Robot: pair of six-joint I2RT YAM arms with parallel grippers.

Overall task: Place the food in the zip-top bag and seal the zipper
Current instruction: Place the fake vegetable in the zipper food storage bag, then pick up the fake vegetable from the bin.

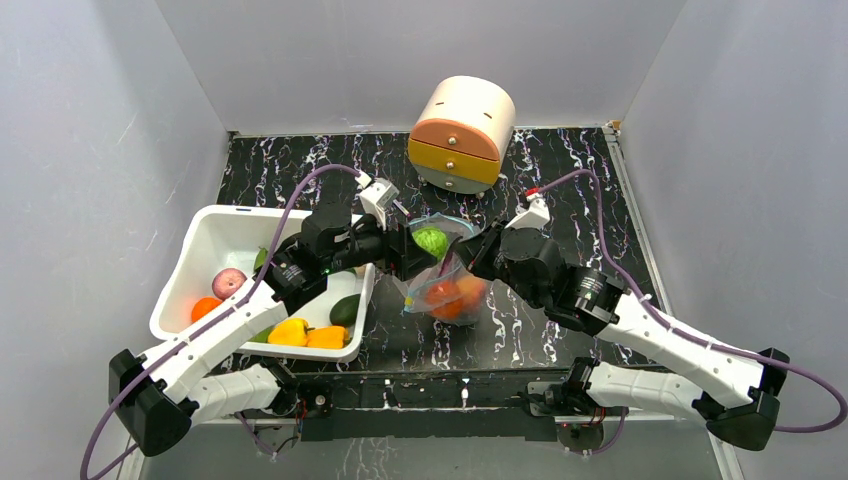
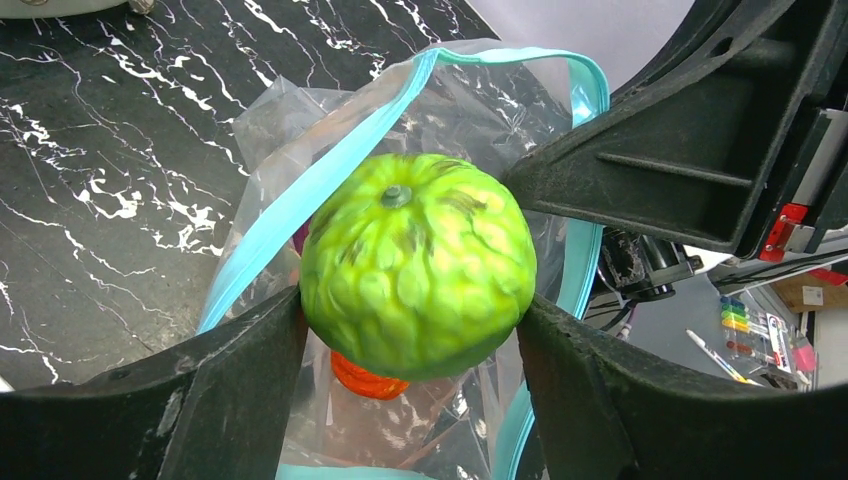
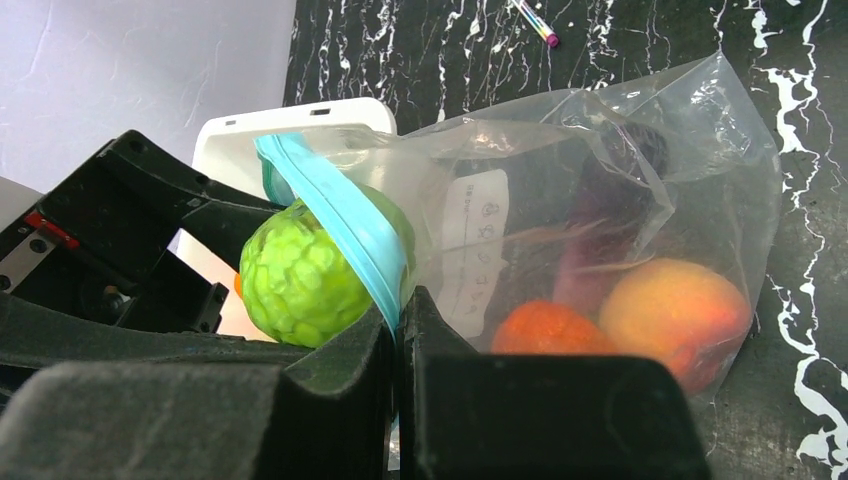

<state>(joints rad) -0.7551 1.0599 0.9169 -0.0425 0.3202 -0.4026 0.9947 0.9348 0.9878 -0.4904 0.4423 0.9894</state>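
Note:
A bumpy green fruit (image 2: 418, 265) sits between the two fingers of my left gripper (image 2: 410, 320), touching both, right above the open mouth of the zip-top bag (image 1: 447, 275). The blue-green zipper (image 2: 320, 175) curves round behind the fruit. My right gripper (image 3: 398, 310) is shut on the zipper strip (image 3: 340, 225) and holds that side of the mouth up. Inside the bag lie an orange fruit (image 3: 545, 328), a peach-coloured fruit (image 3: 675, 310) and a purple eggplant (image 3: 590, 260). More food lies in the white tub: a red-pink fruit (image 1: 228, 282), an orange (image 1: 205, 307), yellow peppers (image 1: 290, 332) and a dark green piece (image 1: 345, 310).
The white tub (image 1: 215, 235) stands left of the bag, under the left arm. A round beige and orange drawer unit (image 1: 462, 133) stands at the back of the black marble table. A small pen (image 3: 537, 22) lies beyond the bag. Grey walls enclose the table on three sides.

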